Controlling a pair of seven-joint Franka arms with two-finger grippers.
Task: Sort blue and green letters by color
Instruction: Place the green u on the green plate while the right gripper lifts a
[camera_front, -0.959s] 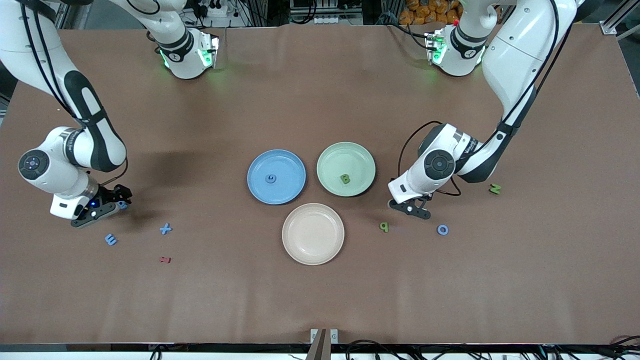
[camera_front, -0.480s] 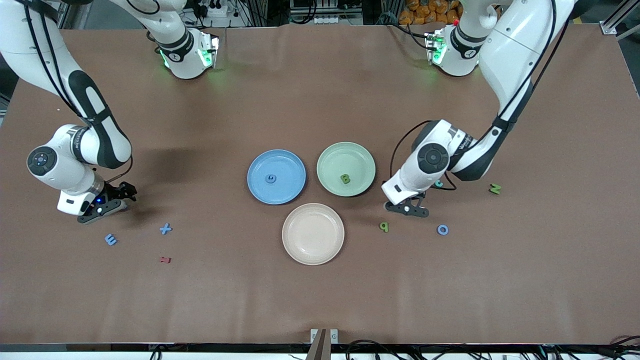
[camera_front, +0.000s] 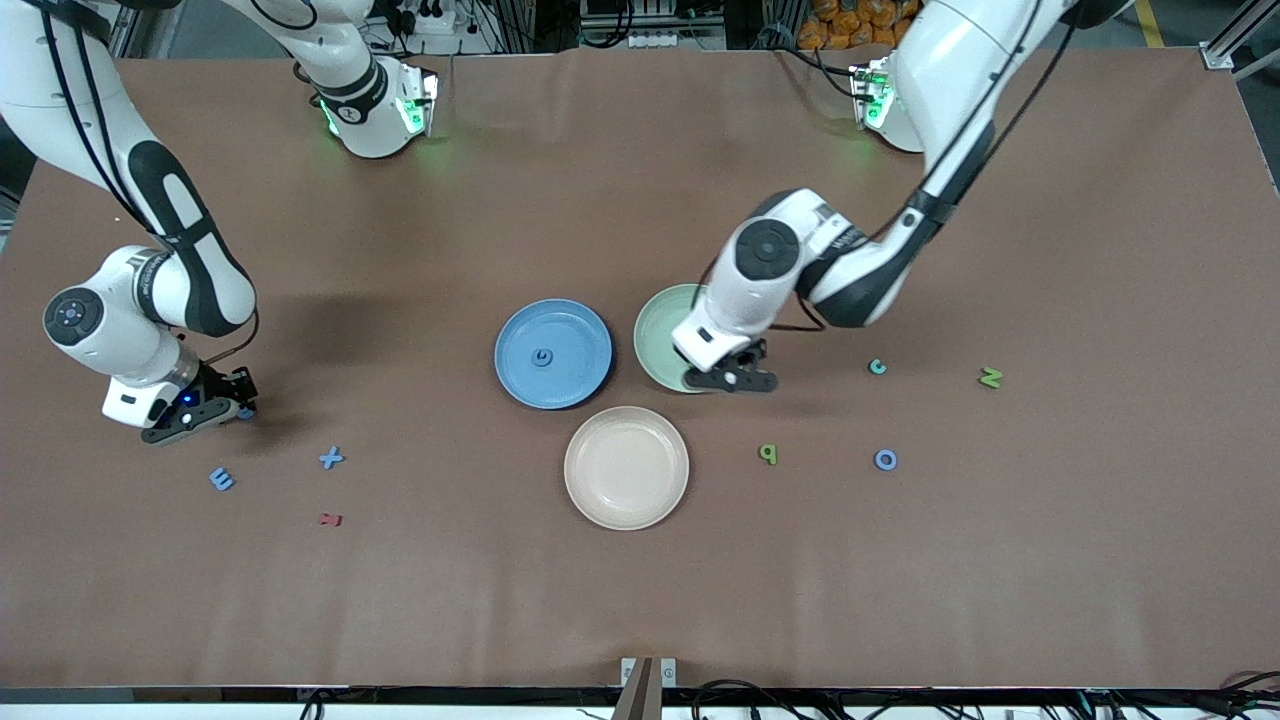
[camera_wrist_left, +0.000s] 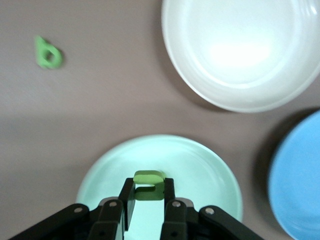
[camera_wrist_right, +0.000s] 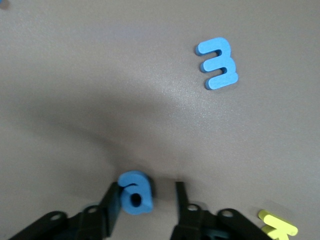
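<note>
Brown cloth covers the tabletop (camera_front: 640, 600), with three plates grouped at its middle: a blue plate (camera_front: 590, 375) holding a small blue letter (camera_front: 541, 357), a green plate (camera_front: 655, 335) beside it, and a cream plate (camera_front: 626, 467) nearer the front camera. The left gripper (camera_wrist_left: 148, 202) hangs over the green plate, fingers clamped on a green letter (camera_wrist_left: 148, 184); only the left wrist view shows that grip, since the front view hides it under the wrist. That view also catches the green "b" (camera_wrist_left: 48, 52) on the cloth. The right gripper (camera_wrist_right: 146, 200) sits low near the right arm's end of the tabletop, its jaws apart around a blue "a" (camera_wrist_right: 134, 198), one finger (camera_wrist_right: 113, 200) touching it. The right wrist view alone shows a yellow letter (camera_wrist_right: 278, 229) just beside that gripper. Nearby lie a blue "m" (camera_front: 221, 479), a blue "X" (camera_front: 331, 458) and a dark red letter (camera_front: 330, 519). Toward the left arm's end lie a teal "c" (camera_front: 877, 366), a green "N" (camera_front: 989, 377) and a blue "O" (camera_front: 885, 459).
</note>
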